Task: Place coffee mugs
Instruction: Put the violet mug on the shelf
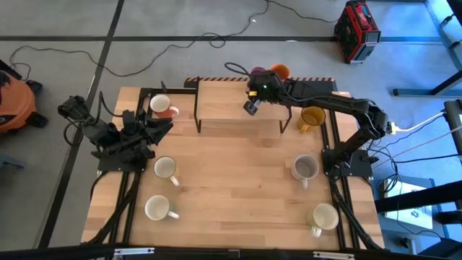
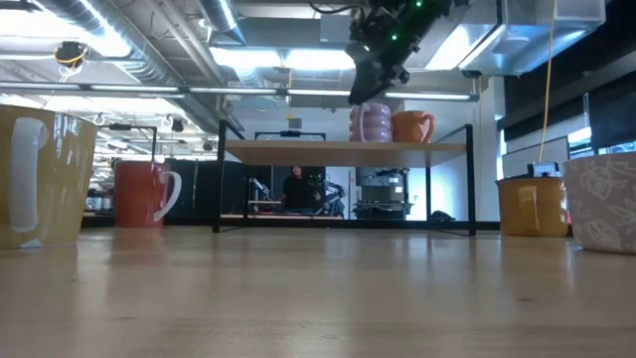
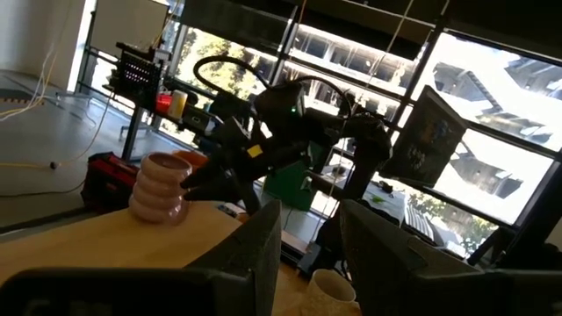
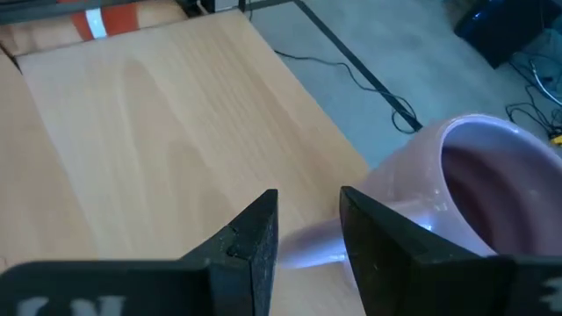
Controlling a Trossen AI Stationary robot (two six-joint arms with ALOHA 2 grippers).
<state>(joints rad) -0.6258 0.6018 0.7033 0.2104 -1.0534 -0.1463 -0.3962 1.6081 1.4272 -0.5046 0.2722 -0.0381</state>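
Note:
A ribbed purple mug (image 4: 492, 175) and an orange mug (image 2: 411, 126) stand side by side on the raised wooden shelf (image 1: 238, 101) at the table's far side. My right gripper (image 4: 309, 197) hangs open just above the purple mug, slanting down, with the mug's handle (image 4: 307, 246) showing in the gap between its fingertips. My left gripper (image 3: 309, 211) waits open above the table's left side, holding nothing. A red-orange mug (image 1: 162, 106), two white mugs (image 1: 166, 168) (image 1: 157, 208), a grey mug (image 1: 304, 167), a cream mug (image 1: 323, 215) and a mustard mug (image 1: 312, 117) stand on the tabletop. My right gripper's fingers (image 4: 255, 233) stand to either side of the purple mug's handle, coming from above and the near side. I cannot tell whether they touch it. The mug stands upright on the shelf.
The shelf's black frame legs (image 1: 197, 108) stand on the table. The middle of the tabletop (image 1: 238, 173) is bare wood. Beyond the far edge, cables and a red case (image 1: 356, 30) lie on the floor.

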